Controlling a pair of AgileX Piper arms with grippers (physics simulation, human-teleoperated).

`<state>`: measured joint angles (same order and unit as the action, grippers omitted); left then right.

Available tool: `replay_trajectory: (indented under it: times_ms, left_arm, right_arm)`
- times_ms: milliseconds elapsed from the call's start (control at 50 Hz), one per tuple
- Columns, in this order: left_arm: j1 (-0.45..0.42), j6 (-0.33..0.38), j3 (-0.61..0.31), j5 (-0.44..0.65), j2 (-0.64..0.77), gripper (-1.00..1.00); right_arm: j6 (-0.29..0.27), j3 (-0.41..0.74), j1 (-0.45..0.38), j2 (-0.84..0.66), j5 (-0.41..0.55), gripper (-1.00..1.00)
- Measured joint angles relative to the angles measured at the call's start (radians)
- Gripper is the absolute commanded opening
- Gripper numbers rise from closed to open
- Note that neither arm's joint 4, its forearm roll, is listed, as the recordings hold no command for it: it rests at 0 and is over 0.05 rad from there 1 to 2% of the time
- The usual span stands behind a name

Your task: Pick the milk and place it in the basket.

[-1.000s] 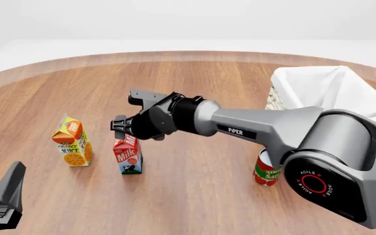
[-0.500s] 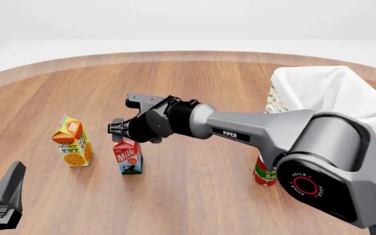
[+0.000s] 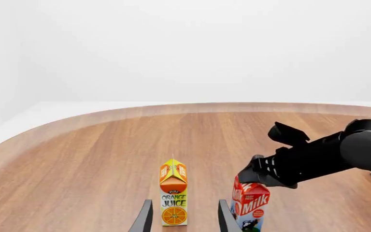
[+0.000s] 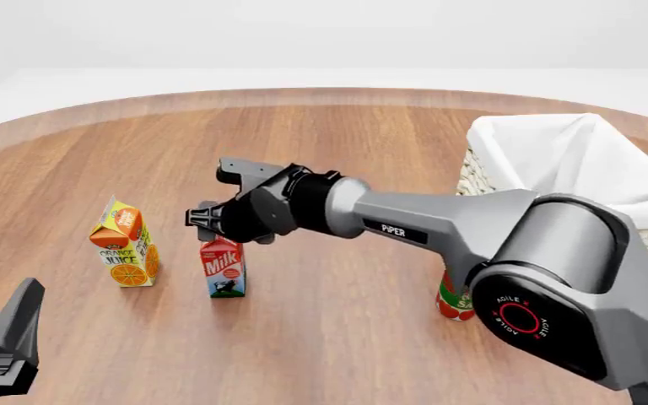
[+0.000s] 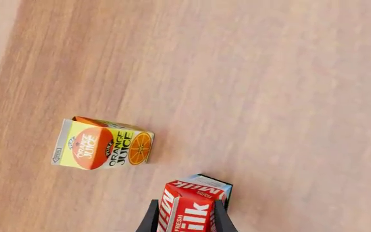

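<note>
front: we look down from behind the arms | wrists: along fingers | all share milk (image 4: 224, 268), juice (image 4: 127, 245)

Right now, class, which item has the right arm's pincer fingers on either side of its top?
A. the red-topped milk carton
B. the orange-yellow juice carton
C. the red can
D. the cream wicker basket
A: in the right wrist view the right pincer has its fingers flanking the red-topped milk carton, while the orange-yellow juice carton stands apart.

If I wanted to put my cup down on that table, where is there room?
Bare wood lies beyond the milk and orange juice carton, toward the table's far edge, and between the milk and the red can. It is crowded around the two cartons under the right gripper, and beside the basket.
</note>
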<state>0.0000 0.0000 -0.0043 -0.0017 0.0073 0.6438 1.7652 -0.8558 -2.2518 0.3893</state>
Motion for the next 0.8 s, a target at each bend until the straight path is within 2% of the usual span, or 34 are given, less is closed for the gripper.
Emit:
replay_trajectory:
  times_ms: [800]
  left_arm:
    - [0.000, 0.000, 0.000, 0.000, 0.000, 1.00]
  right_arm:
    - [-0.025, -0.091, 0.004, 0.084, -0.015, -1.00]
